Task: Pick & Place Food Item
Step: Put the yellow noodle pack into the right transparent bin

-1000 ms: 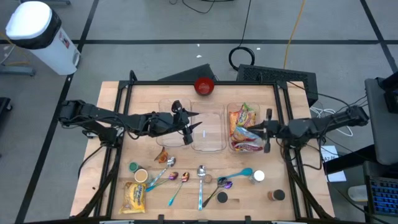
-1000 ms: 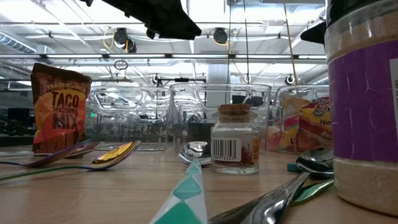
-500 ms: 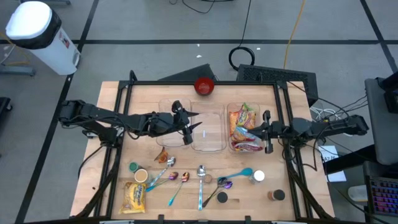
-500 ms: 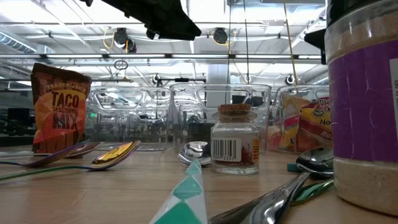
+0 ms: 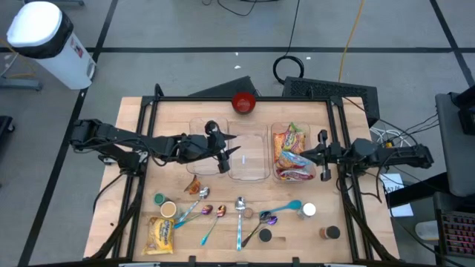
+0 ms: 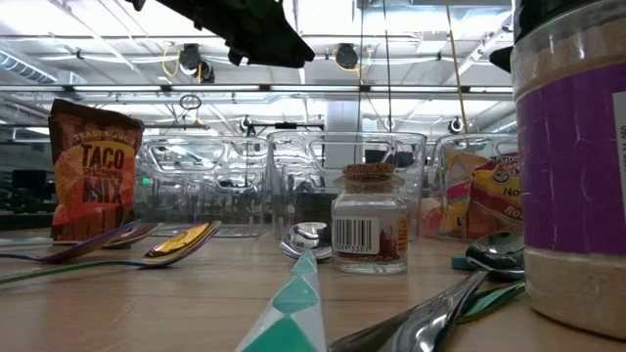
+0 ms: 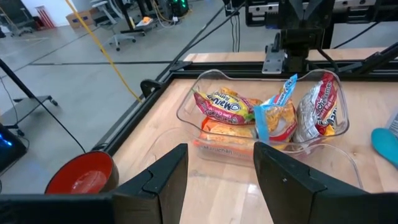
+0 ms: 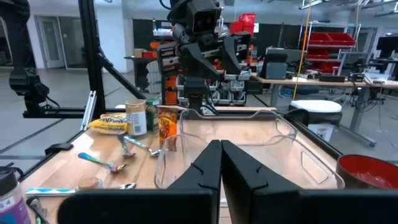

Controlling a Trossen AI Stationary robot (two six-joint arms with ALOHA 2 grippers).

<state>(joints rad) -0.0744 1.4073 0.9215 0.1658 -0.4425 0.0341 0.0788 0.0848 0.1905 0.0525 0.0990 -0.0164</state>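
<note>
Three clear bins sit mid-table; the one just beside the right gripper (image 5: 323, 156) holds the food packets (image 5: 291, 153), crinkled bags in yellow, orange, red and white, which we count as about four. That gripper's fingers are pressed together, holding nothing, at the bin's outer edge. The left gripper (image 5: 227, 150) hangs with its fingers about half open over the two empty bins (image 5: 249, 157), the filled bin ahead of it. Nearer the front edge we see a taco mix packet (image 6: 94, 168) and several spoons (image 5: 240, 216).
</note>
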